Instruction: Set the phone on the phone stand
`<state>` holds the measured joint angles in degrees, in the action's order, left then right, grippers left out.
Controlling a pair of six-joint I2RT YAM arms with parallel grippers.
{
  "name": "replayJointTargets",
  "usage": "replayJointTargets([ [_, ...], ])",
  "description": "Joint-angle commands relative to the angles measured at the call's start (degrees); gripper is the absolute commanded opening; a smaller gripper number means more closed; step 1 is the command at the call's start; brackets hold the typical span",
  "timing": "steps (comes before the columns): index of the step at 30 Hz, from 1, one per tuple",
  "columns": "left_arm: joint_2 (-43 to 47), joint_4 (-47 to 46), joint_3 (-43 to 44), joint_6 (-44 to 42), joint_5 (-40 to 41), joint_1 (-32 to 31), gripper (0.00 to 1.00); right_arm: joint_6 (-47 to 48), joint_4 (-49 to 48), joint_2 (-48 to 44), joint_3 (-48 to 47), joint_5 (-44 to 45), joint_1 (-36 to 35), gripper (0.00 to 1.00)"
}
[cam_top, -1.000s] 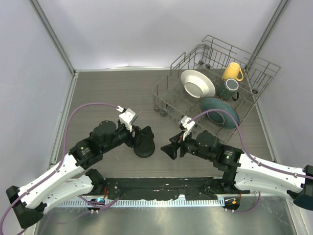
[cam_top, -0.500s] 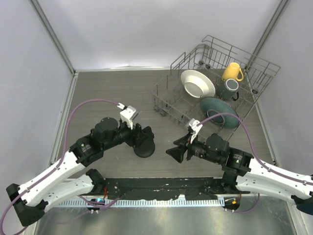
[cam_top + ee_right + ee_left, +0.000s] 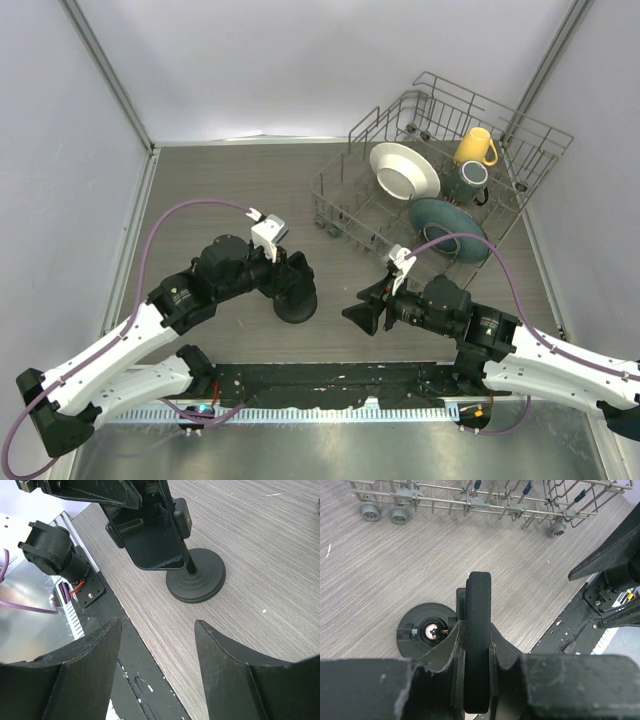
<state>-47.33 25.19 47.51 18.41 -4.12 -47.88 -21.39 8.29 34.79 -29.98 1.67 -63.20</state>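
on the grey wood-grain table [image 3: 220,190], the thin black slab phone [image 3: 150,540] is clamped by the left gripper [image 3: 478,680] at the black disc-based phone stand [image 3: 196,582]. the right gripper [image 3: 157,660] is held nearby, jaws spread; a grey wire dish rack [image 3: 440,190] is seen behind, apart.

White shells were noted along the left arm [image 3: 100,355] and right arm [image 3: 550,362], black joint housings nearer the wrists, a purple cable [image 3: 200,204] looped over each, scuffed matte-black fingers [image 3: 87,675] on the right gripper [image 3: 157,630].

Grey wood-grain table [image 3: 230,190], plain pale walls [image 3: 300,60]
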Motion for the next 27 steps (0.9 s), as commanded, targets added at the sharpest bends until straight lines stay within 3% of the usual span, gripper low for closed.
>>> replayJointTargets([
  [1,0.05,0.03,4.17,0.75,0.87,0.07,0.0,-0.5,-1.88,0.02,-0.17,-0.71,0.09,0.65],
  [5,1.1,0.82,4.61,0.92,3.32,0.07,0.0,-0.32,-1.88,0.02,0.01,-0.53,0.09,0.65],
  [16,-1.27,4.7,11.46,-3.72,19.93,1.29,0.0,-0.23,-1.53,0.46,-0.08,1.14,0.09,0.65],
  [21,-1.19,1.97,12.61,-8.74,15.56,8.75,0.0,0.2,-1.18,1.16,-0.26,1.4,0.18,0.65],
  [22,-1.01,0.49,12.61,-9.36,13.54,13.64,0.0,0.47,-1.09,1.25,-0.26,1.4,0.09,0.65],
  [27,-2.32,-6.19,12.17,-13.49,-2.78,27.99,0.0,0.64,-0.65,1.6,-0.87,0.7,0.09,0.65],
])
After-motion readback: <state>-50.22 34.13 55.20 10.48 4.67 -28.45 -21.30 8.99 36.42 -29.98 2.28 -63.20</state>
